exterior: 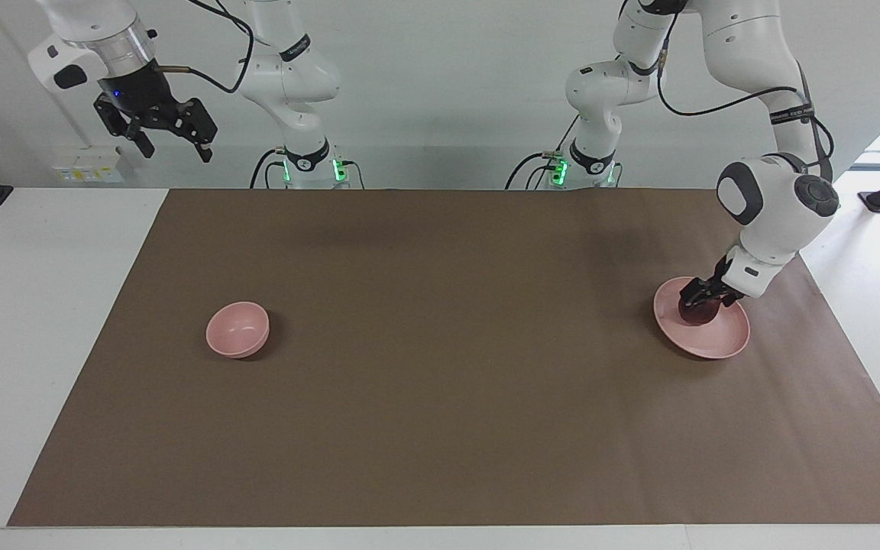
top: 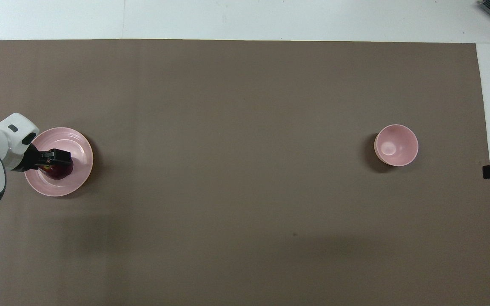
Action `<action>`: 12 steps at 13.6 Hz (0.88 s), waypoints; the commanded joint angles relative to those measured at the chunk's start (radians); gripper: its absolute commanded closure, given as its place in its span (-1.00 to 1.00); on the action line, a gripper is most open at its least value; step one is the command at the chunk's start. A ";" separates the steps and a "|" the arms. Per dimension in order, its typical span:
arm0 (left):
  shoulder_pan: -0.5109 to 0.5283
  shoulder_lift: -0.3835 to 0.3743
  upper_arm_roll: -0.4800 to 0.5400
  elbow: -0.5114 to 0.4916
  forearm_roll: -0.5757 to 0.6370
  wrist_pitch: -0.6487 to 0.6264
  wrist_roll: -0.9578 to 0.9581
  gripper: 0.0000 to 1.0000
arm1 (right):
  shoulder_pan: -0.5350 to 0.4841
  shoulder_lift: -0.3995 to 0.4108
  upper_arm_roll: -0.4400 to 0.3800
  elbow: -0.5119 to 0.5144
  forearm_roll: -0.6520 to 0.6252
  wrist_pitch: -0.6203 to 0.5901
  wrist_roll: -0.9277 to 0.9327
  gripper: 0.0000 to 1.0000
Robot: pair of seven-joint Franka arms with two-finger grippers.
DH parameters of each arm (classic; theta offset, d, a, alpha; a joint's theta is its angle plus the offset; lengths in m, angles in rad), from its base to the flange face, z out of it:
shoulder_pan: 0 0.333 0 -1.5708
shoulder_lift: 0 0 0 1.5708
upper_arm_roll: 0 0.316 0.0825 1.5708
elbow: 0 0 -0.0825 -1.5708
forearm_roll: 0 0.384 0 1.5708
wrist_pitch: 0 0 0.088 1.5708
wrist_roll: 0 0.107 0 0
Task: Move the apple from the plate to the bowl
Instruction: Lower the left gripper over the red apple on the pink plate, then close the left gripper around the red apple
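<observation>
The dark red apple lies on the pale pink plate toward the left arm's end of the table. My left gripper is down on the plate, open, its fingers standing either side of the apple and hiding its top. The small pale pink bowl sits toward the right arm's end, with nothing in it. My right gripper waits open, raised high over the table edge at its own end.
A brown mat covers most of the white table, and the plate and bowl both rest on it. Between plate and bowl the mat is bare. The arm bases stand at the robots' edge.
</observation>
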 commanded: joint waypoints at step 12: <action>-0.003 -0.022 -0.001 -0.052 0.011 0.059 0.010 -0.41 | -0.013 -0.022 0.005 -0.027 0.001 0.013 -0.036 -1.00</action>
